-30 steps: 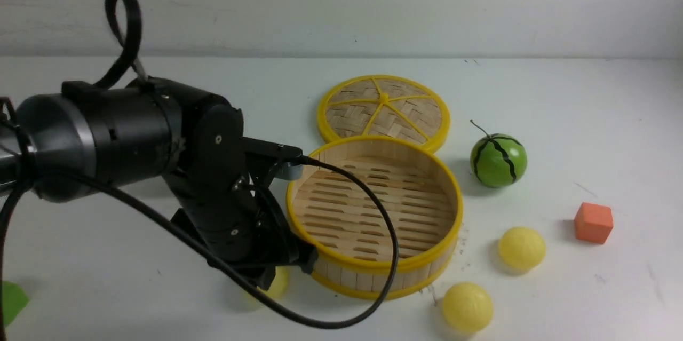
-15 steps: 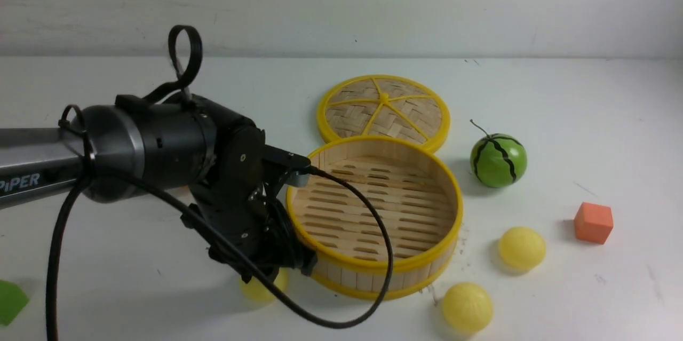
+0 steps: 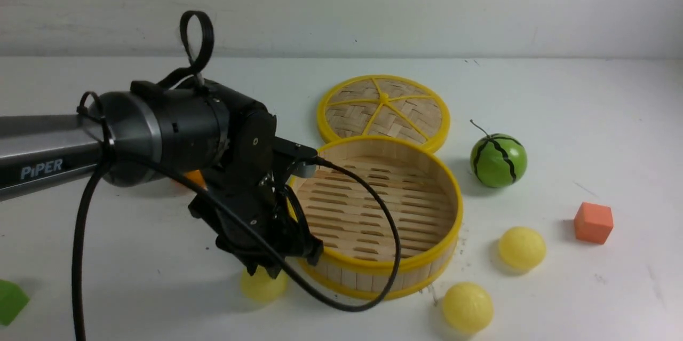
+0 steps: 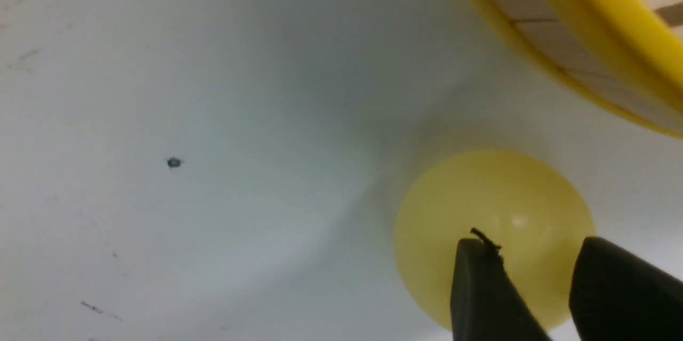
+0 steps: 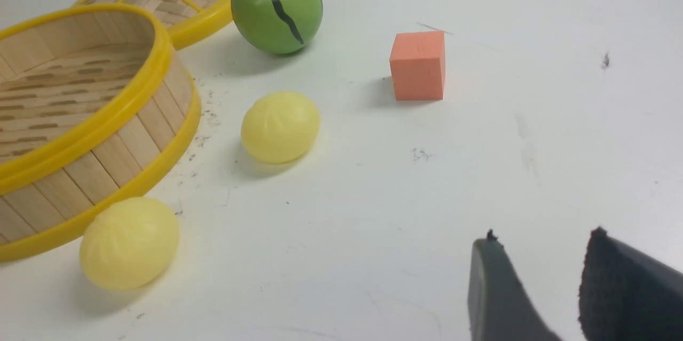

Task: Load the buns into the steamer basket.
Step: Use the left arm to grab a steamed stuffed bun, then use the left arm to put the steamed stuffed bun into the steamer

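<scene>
Nothing's in the round bamboo steamer basket (image 3: 373, 213) yet — your left pincer (image 4: 533, 282), tips narrowly apart, holds nothing above one of three pale yellow buns (image 4: 493, 234) on the tabletop (image 3: 533, 95).

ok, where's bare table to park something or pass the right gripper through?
Free: the wide strip of table behind and right of the watermelon ball and orange cube; also the far left, behind the left arm. Crowded: the near side of the steamer basket, with three buns, the left gripper over one.
</scene>
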